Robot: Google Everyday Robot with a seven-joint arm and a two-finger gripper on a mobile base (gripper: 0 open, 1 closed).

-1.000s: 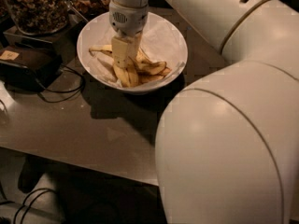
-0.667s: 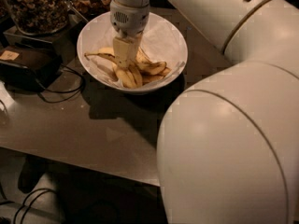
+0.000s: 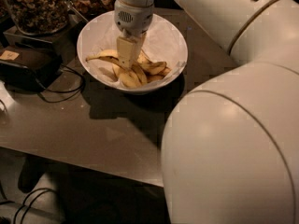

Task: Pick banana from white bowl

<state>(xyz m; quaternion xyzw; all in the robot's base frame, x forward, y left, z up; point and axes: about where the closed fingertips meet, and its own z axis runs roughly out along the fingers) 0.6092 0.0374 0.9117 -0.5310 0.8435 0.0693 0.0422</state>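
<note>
The white bowl (image 3: 161,36) stands on the table at the upper middle of the camera view and holds several yellow bananas. The banana (image 3: 105,56), long and curved, lies on the left side of the pile with its thin stem pointing left toward the rim. My gripper (image 3: 127,55) reaches straight down into the bowl from above. It sits in the pile right at the long banana's thick end and hides that part. Shorter bananas (image 3: 152,68) lie to its right.
Glass jars of nuts (image 3: 35,6) stand at the back left, close to the bowl. A black box (image 3: 23,64) with cables lies on the left. The table's front edge (image 3: 93,164) runs below. My arm's large white body (image 3: 233,139) fills the right side.
The long banana's stem end has shifted slightly down and left in the bowl. The gripper has stayed in almost the same place over the pile.
</note>
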